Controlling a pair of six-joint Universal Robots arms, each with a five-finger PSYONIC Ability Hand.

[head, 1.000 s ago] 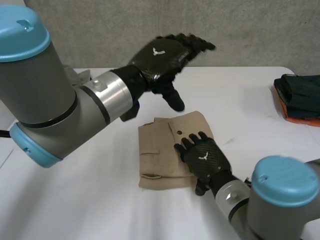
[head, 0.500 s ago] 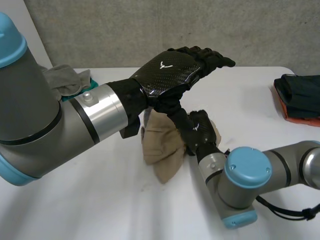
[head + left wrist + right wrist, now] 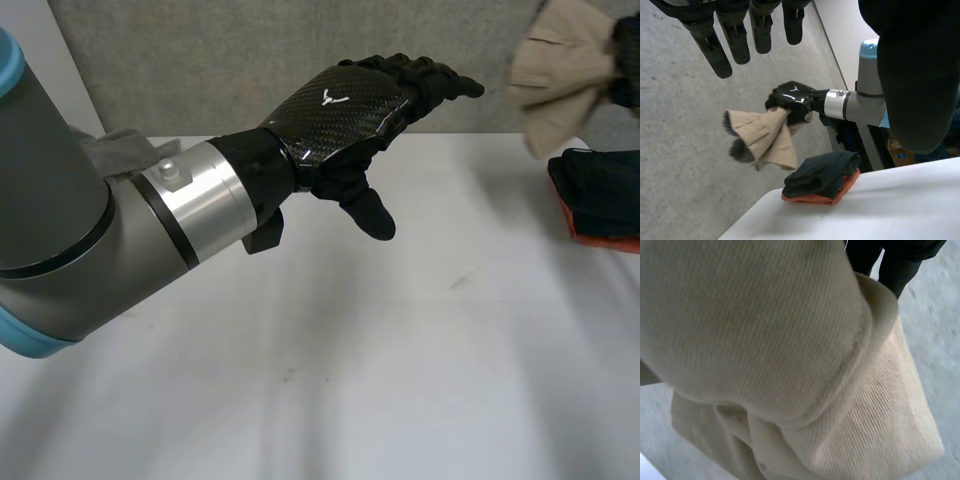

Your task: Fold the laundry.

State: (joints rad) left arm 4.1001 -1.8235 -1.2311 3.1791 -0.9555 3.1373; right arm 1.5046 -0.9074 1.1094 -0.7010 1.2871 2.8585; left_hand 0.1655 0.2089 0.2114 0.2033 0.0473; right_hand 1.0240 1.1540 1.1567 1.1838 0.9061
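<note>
A folded beige garment (image 3: 560,75) hangs in the air at the far right, above the table's back corner. My right hand (image 3: 628,50) is shut on its upper part; the left wrist view shows that hand (image 3: 790,100) clutching the bunched beige garment (image 3: 760,137), whose folds droop below it. In the right wrist view the beige garment (image 3: 770,355) lies against the palm, with dark fingers (image 3: 890,262) behind its edge. My left hand (image 3: 340,110) hovers open over the middle of the white table (image 3: 330,380), fingers (image 3: 735,37) straight, holding nothing.
A stack of dark folded cloth on an orange piece (image 3: 600,200) lies at the table's right edge, just below the hanging garment; the stack (image 3: 822,175) sits near a table corner. Crumpled grey cloth (image 3: 120,150) lies behind my left arm at the far left.
My right hand closed on the beige garment, lifted it off the middle of the table and carried it up to the far right. My left hand stayed open, hovering.
</note>
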